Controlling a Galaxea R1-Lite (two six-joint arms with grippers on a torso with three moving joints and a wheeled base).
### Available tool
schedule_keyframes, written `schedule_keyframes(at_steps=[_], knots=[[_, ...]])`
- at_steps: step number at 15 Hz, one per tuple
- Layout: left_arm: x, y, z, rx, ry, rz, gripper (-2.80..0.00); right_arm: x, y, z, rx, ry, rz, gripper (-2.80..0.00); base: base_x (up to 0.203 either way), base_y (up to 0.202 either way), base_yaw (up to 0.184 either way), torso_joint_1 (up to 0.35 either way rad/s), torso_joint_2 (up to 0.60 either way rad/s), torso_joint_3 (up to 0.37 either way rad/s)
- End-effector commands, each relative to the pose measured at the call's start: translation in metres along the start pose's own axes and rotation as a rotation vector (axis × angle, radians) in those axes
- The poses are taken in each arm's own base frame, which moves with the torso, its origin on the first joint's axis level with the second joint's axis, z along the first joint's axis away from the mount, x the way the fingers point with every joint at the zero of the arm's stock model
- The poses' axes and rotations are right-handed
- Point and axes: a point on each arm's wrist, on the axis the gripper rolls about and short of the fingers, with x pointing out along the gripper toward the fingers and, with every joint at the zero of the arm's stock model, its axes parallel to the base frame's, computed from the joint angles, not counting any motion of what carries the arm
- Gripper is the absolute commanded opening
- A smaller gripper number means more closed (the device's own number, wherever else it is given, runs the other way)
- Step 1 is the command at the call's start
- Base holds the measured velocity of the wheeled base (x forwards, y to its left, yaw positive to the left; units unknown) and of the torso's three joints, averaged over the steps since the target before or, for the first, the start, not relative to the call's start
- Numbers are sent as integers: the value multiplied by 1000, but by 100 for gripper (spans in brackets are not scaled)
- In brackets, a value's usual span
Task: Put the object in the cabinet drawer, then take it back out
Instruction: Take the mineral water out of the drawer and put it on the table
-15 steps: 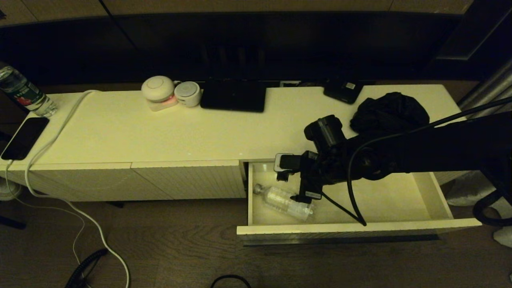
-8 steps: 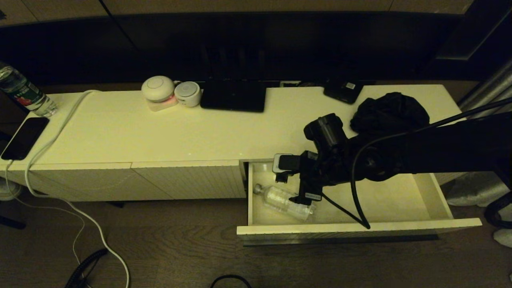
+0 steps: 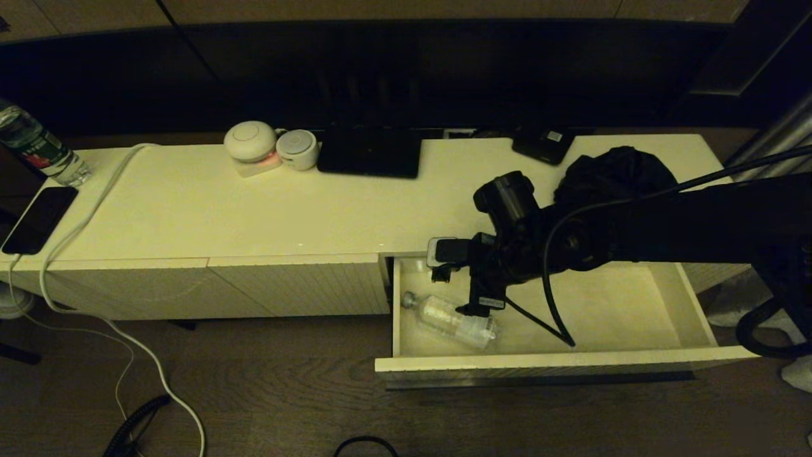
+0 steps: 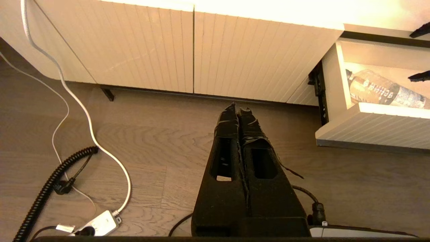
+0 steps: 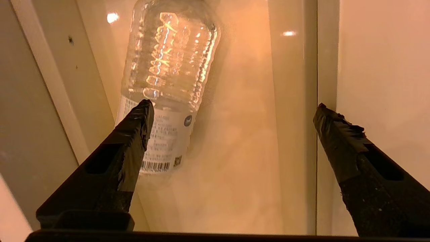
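Bottle (image 3: 451, 319), a clear plastic one with a white label, is lying on its side in the left end of the pulled-out cabinet drawer (image 3: 558, 363), right gripper (image 5: 231, 114) above it, fingers (image 5: 134, 134) spread wide, holding nothing, while the left gripper (image 4: 239, 111) stays pressed closed over the floor.

1. The cabinet drawer (image 3: 634, 365) stands pulled out; its floor from the middle toward 3 o'clock lies bare and open from above.
2. A clear bottle (image 3: 451, 319) lies on its side in the drawer's 9 o'clock end, just beside the side wall.
3. The right hand (image 3: 466, 293), fingers (image 5: 134, 134) spread wide, hangs over the bottle; its arm and cable cross the drawer's middle.
4. The cabinet (image 3: 190, 209) top overhangs the drawer's 12 o'clock edge.
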Motion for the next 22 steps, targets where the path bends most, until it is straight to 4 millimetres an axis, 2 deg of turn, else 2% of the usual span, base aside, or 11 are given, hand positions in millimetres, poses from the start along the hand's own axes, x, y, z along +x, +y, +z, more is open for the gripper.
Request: schedule_keyframes(at_steps=[1,5,10,15,17,22], knots=[[0,0,0,-3,-3,0,-280,12,-4,1,-11,-6,-17,0,0,0,0,0,0,0],[0,0,0,-1,-1,0,-280,16,-6,-2,-57,-5,-16,0,0,0,0,0,0,0],[0,0,0,-2,-2,0,-280,-20,-6,-3,-80,40,71,0,0,0,0,0,0,0],[0,0,0,-1,-2,0,-280,-30,-6,-3,-114,41,101,0,0,0,0,0,0,0],[0,0,0,-1,-2,0,-280,-28,-6,-2,-130,44,122,0,0,0,0,0,0,0],[0,0,0,-3,-1,0,-280,2,-5,-2,-132,49,149,0,0,0,0,0,0,0]])
